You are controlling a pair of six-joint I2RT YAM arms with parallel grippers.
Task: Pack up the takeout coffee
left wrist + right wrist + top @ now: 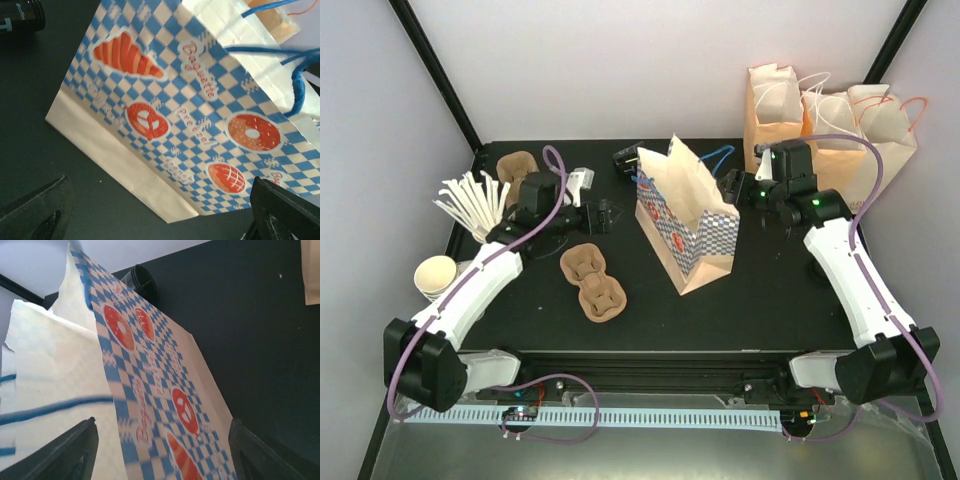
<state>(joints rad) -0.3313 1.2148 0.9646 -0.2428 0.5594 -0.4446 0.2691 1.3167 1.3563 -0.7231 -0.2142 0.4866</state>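
The takeout coffee (626, 158) lies on its side on the dark worktop (770, 300) at the far side, just behind the far left corner of the blue-checked paper bag (685, 235). Neither pincer touches it. The bag stands open-mouthed in the middle of the worktop.

The left arm reaches from its near-left base far and to the right, its wrist turned so the left pincer (610, 214) points at the bag's printed left side. Its fingers are spread wide, hold nothing and stay short of the paper. The right arm slants from its near-right base far and to the left. The right pincer (730, 188) is close to the bag's far right edge, fingers apart and clamped on nothing.

To the left lie two brown pulp carriers (592, 282), with stacked cream cups (435, 275) beside them. Plain paper bags (820, 125) stand far right.
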